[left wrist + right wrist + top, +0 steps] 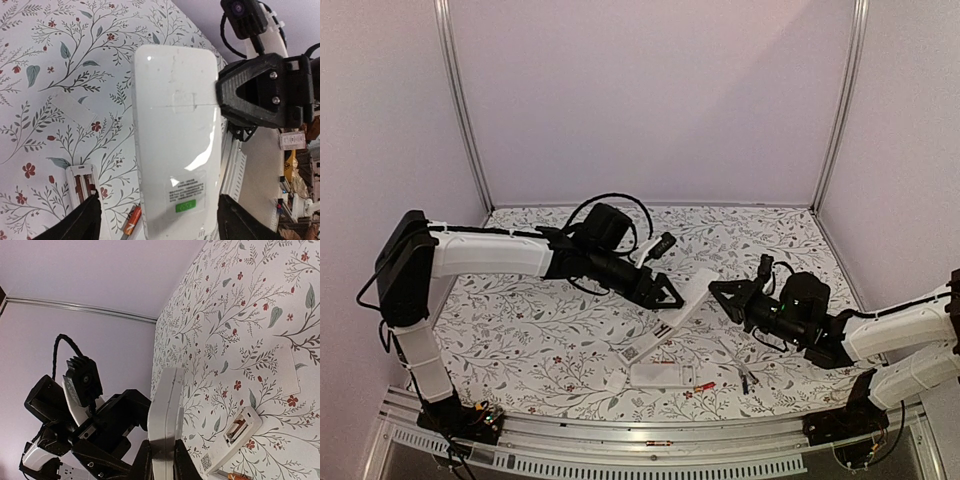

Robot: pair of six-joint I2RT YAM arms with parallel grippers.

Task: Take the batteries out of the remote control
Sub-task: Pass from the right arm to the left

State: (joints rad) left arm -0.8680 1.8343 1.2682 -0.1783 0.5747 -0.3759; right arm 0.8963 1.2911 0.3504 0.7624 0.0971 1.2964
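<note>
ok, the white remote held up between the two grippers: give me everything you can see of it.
The white remote is a smooth, glossy plastic slab with rounded corners, its back face towards the left wrist camera. A faint seam crosses the back, which looks closed, and a printed label with a green sticker sits near one end. It is held clear of the table. The right gripper pinches one long edge across its thickness; the left gripper stands open around it.

Walls: we see plain pale lilac panels [650,90].
Corners: we find two metal posts [461,110].
Table: we note a floral-printed cover [520,330].
</note>
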